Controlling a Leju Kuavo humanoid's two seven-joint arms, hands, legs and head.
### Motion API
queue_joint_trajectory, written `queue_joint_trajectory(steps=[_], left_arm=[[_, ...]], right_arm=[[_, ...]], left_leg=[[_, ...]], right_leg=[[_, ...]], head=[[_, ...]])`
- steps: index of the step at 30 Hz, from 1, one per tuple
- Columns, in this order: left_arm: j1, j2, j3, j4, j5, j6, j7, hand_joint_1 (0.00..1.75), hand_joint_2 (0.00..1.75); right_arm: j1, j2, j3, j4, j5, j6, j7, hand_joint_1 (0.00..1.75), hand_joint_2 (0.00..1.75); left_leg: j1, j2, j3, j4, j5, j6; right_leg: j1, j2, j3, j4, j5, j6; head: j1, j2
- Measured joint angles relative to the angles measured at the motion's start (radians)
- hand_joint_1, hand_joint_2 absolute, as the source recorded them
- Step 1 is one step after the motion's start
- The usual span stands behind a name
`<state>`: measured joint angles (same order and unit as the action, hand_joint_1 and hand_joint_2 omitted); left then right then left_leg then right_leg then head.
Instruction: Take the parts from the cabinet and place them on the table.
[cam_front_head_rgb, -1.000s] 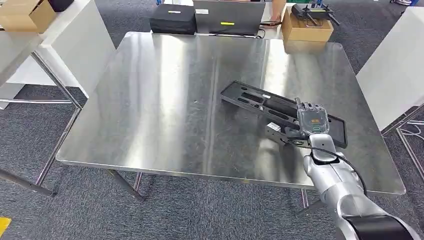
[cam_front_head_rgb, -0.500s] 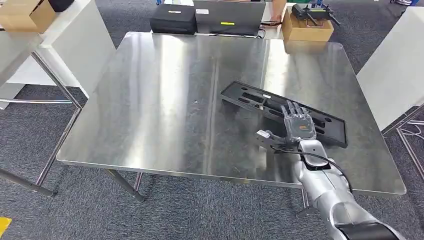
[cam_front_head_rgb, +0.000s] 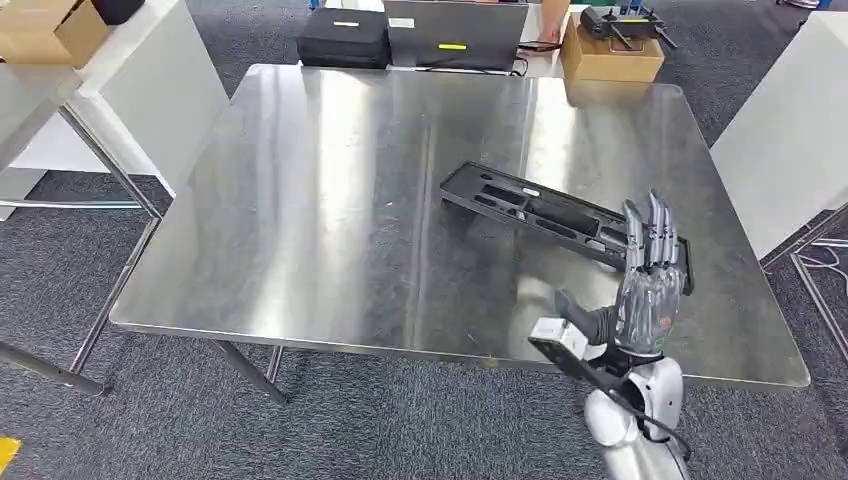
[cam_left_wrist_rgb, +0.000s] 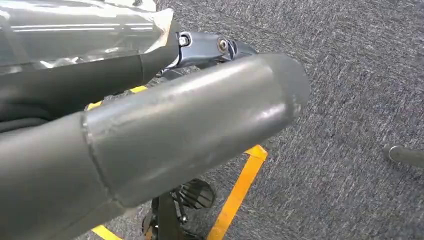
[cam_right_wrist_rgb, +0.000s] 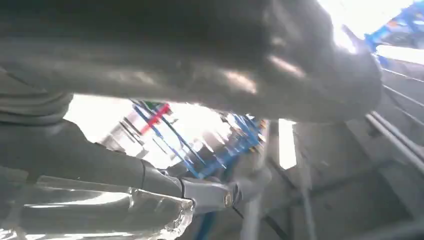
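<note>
A robotics lab or workshop: beyond the fingers (cam_front_head_rgb: 655, 232) a steel counter (cam_front_head_rgb: 330, 200) stands on grey carpet (cam_front_head_rgb: 400, 420), with a laptop (cam_front_head_rgb: 455, 32), cardboard boxes (cam_front_head_rgb: 610, 50) and white partitions (cam_front_head_rgb: 150, 90) around

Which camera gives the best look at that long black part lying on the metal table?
The head view: the long black part lies flat on the metal table, nearly whole. The two wrist views give nothing of it that I can make out.

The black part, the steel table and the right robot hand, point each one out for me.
black part (cam_front_head_rgb: 520, 199), head view, on its slotted upper face.
steel table (cam_front_head_rgb: 320, 200), head view, on bare tabletop left of the part.
right robot hand (cam_front_head_rgb: 648, 290), head view, on the palm, fingers apart and raised.
</note>
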<state>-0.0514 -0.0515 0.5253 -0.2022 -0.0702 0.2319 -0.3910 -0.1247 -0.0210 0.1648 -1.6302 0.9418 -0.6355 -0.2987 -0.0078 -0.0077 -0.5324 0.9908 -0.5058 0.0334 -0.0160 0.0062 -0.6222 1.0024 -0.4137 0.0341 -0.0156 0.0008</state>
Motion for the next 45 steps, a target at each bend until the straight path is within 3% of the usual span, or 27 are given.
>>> queue_joint_trajectory(steps=[6, 11, 15, 19, 28, 33, 34, 35, 36, 37, 39, 40, 41, 42, 43, 45], left_arm=[[0.0, -0.003, 0.008, 0.0, -0.001, 0.0, 0.0, 0.0, 0.0], [0.001, -0.007, 0.031, 0.0, 0.007, 0.016, 0.0, 0.0, 0.0], [-0.001, -0.009, 0.056, 0.0, 0.024, 0.039, 0.008, 0.0, 0.0], [-0.001, -0.014, 0.087, 0.0, 0.052, 0.055, 0.045, 0.0, 0.0], [-0.002, -0.034, 0.182, -0.001, 0.127, 0.114, 0.063, 0.0, 0.0], [-0.003, -0.044, 0.219, -0.002, 0.146, 0.136, 0.07, 0.0, 0.0], [-0.004, -0.045, 0.225, -0.002, 0.147, 0.137, 0.07, 0.0, 0.0], [-0.004, -0.047, 0.231, -0.003, 0.149, 0.138, 0.07, 0.0, 0.0], [-0.005, -0.052, 0.234, -0.003, 0.15, 0.138, 0.07, 0.0, 0.0], [-0.006, -0.056, 0.236, -0.003, 0.151, 0.138, 0.07, 0.0, 0.0], [-0.007, -0.057, 0.242, -0.004, 0.152, 0.138, 0.07, 0.0, 0.0], [-0.006, -0.059, 0.246, -0.004, 0.153, 0.138, 0.07, 0.0, 0.0], [-0.006, -0.06, 0.249, -0.004, 0.154, 0.138, 0.071, 0.0, 0.0], [-0.006, -0.061, 0.25, -0.004, 0.154, 0.138, 0.071, 0.0, 0.0], [-0.006, -0.062, 0.251, -0.004, 0.154, 0.138, 0.071, 0.0, 0.0], [-0.006, -0.066, 0.253, -0.004, 0.156, 0.137, 0.071, 0.0, 0.0]], right_arm=[[0.038, 0.012, -0.002, -0.104, -0.03, 0.0, -0.015, 0.0, 0.0], [0.131, 0.034, 0.023, -0.207, -0.192, 0.0, -0.202, 0.0, 0.0], [0.222, 0.039, 0.107, -0.295, -0.27, 0.013, -0.24, 0.0, 0.0], [0.275, 0.038, 0.168, -0.332, -0.373, 0.074, -0.274, 0.0, 0.0], [0.268, 0.032, 0.268, -0.28, -0.337, 0.214, -0.312, 0.0, 0.0], [0.227, 0.032, 0.296, -0.242, -0.346, 0.26, -0.312, 0.0, 0.0], [0.219, 0.032, 0.299, -0.234, -0.35, 0.267, -0.312, 0.0, 0.0], [0.213, 0.032, 0.302, -0.23, -0.354, 0.269, -0.312, 0.0, 0.0], [0.207, 0.032, 0.304, -0.226, -0.357, 0.269, -0.312, 0.0, 0.0], [0.202, 0.032, 0.306, -0.222, -0.358, 0.269, -0.312, 0.0, 0.0], [0.195, 0.03, 0.307, -0.211, -0.36, 0.269, -0.312, 0.0, 0.0], [0.195, 0.027, 0.307, -0.206, -0.36, 0.269, -0.312, 0.0, 0.0], [0.195, 0.026, 0.308, -0.2, -0.362, 0.269, -0.312, 0.0, 0.0], [0.195, 0.025, 0.309, -0.196, -0.362, 0.269, -0.312, 0.0, 0.0], [0.195, 0.024, 0.309, -0.193, -0.364, 0.27, -0.312, 0.0, 0.0], [0.19, 0.024, 0.309, -0.189, -0.365, 0.278, -0.312, 0.0, 0.0]], left_leg=[[-0.003, 0.0, 0.006, 0.0, -0.001, 0.002], [-0.002, 0.0, 0.007, 0.0, -0.001, 0.002], [0.0, 0.0, 0.006, 0.0, -0.004, -0.001], [0.0, 0.0, 0.007, 0.0, -0.005, -0.001], [-0.003, 0.0, 0.009, 0.002, -0.006, 0.0], [-0.006, 0.0, 0.009, 0.009, -0.011, 0.011], [-0.008, 0.0, 0.009, 0.009, -0.009, 0.015], [-0.008, 0.0, 0.012, 0.0, 0.005, 0.026], [0.009, 0.007, 0.021, -0.017, 0.019, 0.031], [0.007, 0.006, 0.023, -0.022, 0.024, 0.035], [0.009, 0.008, 0.017, -0.022, 0.025, 0.037], [0.009, 0.01, 0.015, -0.022, 0.026, 0.037], [0.009, 0.011, 0.013, -0.021, 0.027, 0.036], [0.01, 0.011, 0.012, -0.021, 0.028, 0.034], [0.011, 0.011, 0.013, -0.02, 0.028, 0.032], [0.016, 0.01, 0.012, -0.012, 0.024, 0.024]], right_leg=[[0.0, 0.0, 0.001, -0.001, 0.0, 0.0], [0.0, -0.001, 0.002, 0.0, 0.0, 0.0], [0.0, 0.0, 0.002, 0.0, -0.002, -0.003], [0.0, 0.001, 0.002, -0.001, -0.003, -0.002], [-0.009, 0.001, 0.008, -0.001, -0.002, -0.002], [-0.013, 0.001, 0.011, -0.002, -0.002, 0.003], [-0.014, 0.001, 0.013, -0.005, 0.001, 0.006], [-0.012, 0.001, 0.017, -0.01, 0.008, 0.017], [-0.007, -0.001, 0.008, -0.001, -0.004, 0.016], [-0.006, -0.003, -0.002, 0.025, -0.028, 0.012], [-0.007, -0.003, -0.058, 0.169, -0.103, -0.001], [-0.008, -0.003, -0.09, 0.251, -0.136, 0.0], [-0.008, -0.003, -0.104, 0.302, -0.149, 0.006], [-0.01, -0.003, -0.092, 0.294, -0.142, 0.014], [-0.014, -0.004, -0.054, 0.241, -0.12, 0.026], [-0.02, -0.007, 0.055, 0.06, -0.065, 0.045]], head=[[0.001, 0.0], [0.0, 0.0], [0.0, 0.0], [0.001, 0.0], [0.0, 0.0], [0.0, 0.0], [0.0, 0.0], [-0.001, 0.0], [0.001, 0.0], [0.001, 0.0], [0.006, 0.0], [0.005, 0.0], [0.005, 0.0], [0.005, 0.0], [0.005, 0.0], [0.005, 0.0]])
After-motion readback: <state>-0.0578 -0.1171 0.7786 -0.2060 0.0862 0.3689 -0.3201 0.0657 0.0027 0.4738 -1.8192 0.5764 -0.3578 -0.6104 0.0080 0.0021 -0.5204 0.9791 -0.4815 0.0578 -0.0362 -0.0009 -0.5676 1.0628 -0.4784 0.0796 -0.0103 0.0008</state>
